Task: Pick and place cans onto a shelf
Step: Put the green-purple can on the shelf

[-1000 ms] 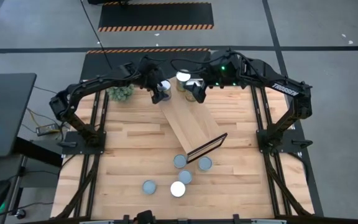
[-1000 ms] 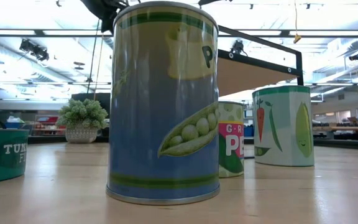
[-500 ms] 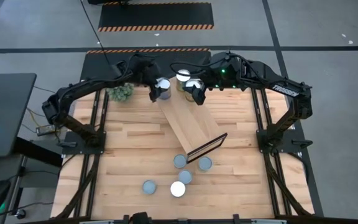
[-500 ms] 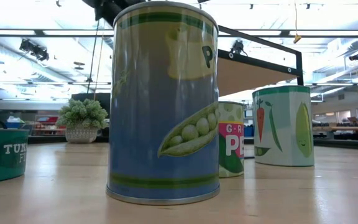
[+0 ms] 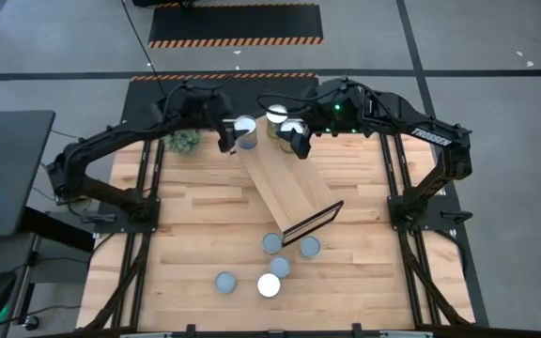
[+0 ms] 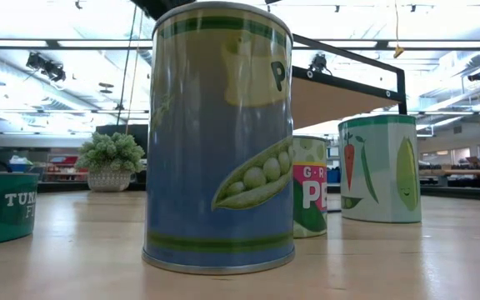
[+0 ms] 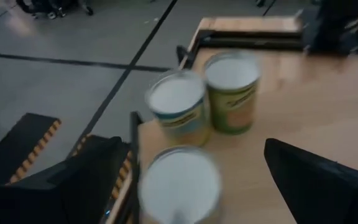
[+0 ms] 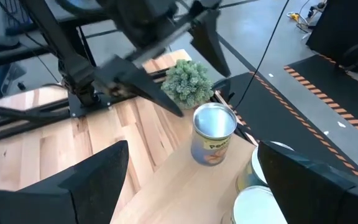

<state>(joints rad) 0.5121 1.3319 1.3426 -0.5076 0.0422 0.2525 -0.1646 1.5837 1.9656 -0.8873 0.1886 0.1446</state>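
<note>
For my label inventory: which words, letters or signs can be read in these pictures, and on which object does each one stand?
"P": pea can.
"G·R" above "P": pink-labelled can, partly hidden.
"TUM", cut off: green can.
White lettering on right arm: too small.
Label on shelf can: blurred.

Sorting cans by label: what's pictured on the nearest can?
Green pea pods on a blue and yellow label, clearest in the low view.

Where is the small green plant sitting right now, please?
In the high view, the plant sits near the table's far-left corner, under the left arm, left of the shelf and its three cans.
</note>
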